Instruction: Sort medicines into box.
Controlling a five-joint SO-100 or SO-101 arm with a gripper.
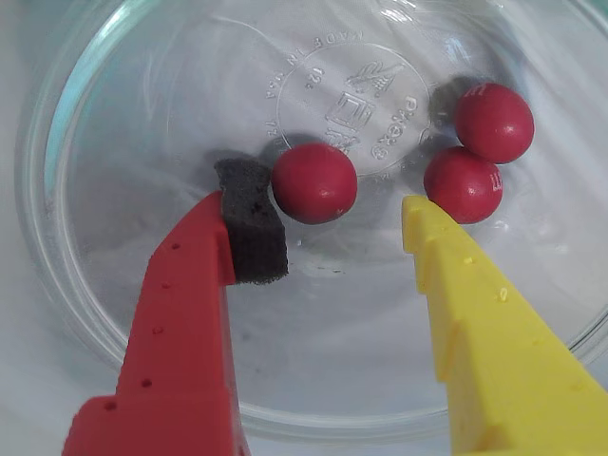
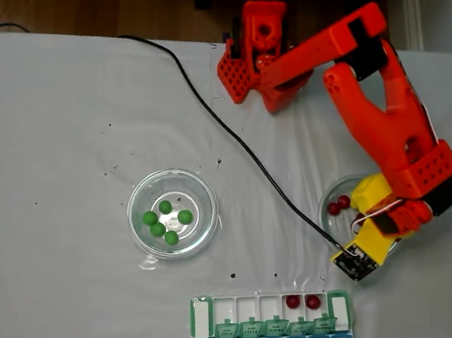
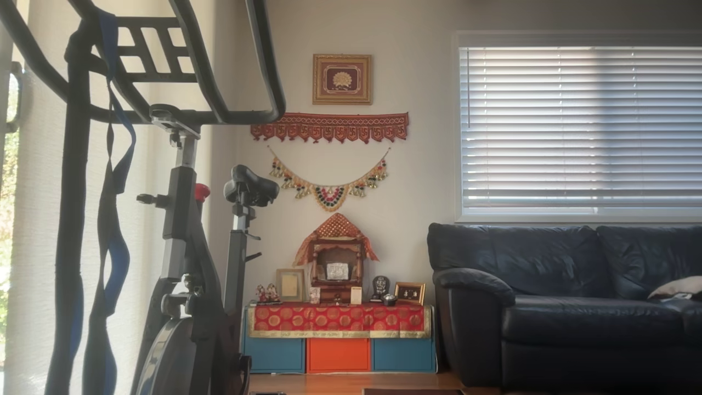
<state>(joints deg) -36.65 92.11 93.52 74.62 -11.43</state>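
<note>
In the fixed view, going left to right across the tabletop (image 2: 40, 148), the first glass dish (image 2: 172, 213) holds five green pills (image 2: 166, 222) bunched near its middle, none yet sorted; below it and further right lies the pill box (image 2: 271, 335), its white row with green lids folded open and two red pills (image 2: 303, 302) lying in neighbouring compartments toward the right end, the blue row below looking shut. Right again, the second glass dish (image 2: 336, 203) sits under the arm, and the wrist view shows three red pills (image 1: 314, 182) left in it: one alone near the centre, two touching each other further right. The end effector (image 1: 328, 233) hangs spread wide inside this dish, the red finger with its dark foam pad (image 1: 252, 233) just left of the lone pill and the yellow finger well to its right, nothing pinched. The risks, as I judge them: the pill is round and the glass smooth, so a closing stroke that meets it off-centre could squirt it away; the yellow tip stands close to the touching pair and may nudge them; and pressing down on the dish floor could slide the dish on the tabletop.
</note>
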